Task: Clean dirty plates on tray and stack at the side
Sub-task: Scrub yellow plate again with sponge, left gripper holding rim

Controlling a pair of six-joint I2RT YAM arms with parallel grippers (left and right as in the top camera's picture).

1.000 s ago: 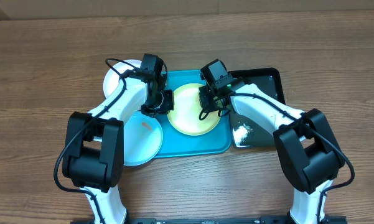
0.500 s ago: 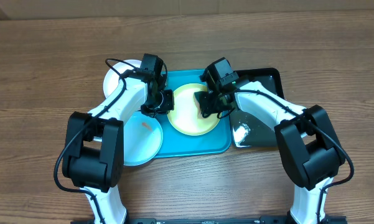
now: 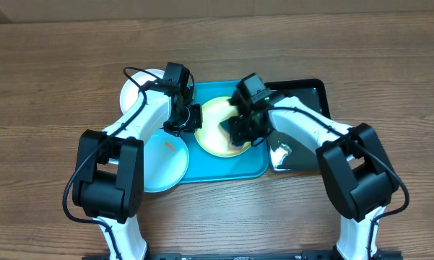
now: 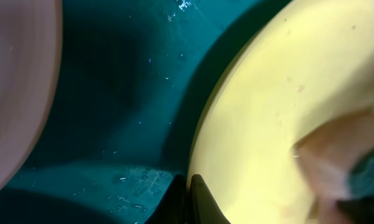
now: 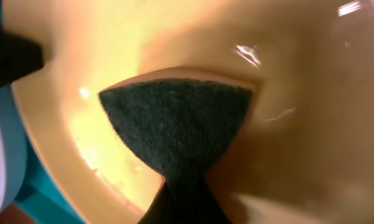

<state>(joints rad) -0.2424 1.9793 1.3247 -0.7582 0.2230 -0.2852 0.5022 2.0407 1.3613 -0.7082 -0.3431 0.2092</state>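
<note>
The pale yellow plate [image 3: 215, 137] lies on the teal tray [image 3: 202, 167]. My left gripper [image 3: 193, 118] is shut on the plate's left rim; in the left wrist view its gripper [image 4: 188, 200] sits right at the plate [image 4: 274, 106] edge. My right gripper [image 3: 238, 132] is over the plate's middle, shut on a dark green scouring pad [image 5: 174, 127] pressed flat on the plate [image 5: 112, 56]. A light blue plate [image 3: 162, 165] with an orange smear overlaps the tray's left edge. A white plate [image 3: 132, 92] lies behind it, partly under my left arm.
A glossy black tray [image 3: 307, 97] stands against the teal tray's right side, with a white wet patch [image 3: 281, 152] at its front. Bare wooden table [image 3: 50, 87] lies all around. Both arms cross over the trays.
My right gripper has slid with the scouring pad from the plate's upper right down and left onto its middle. The left gripper and the plates have not moved.
</note>
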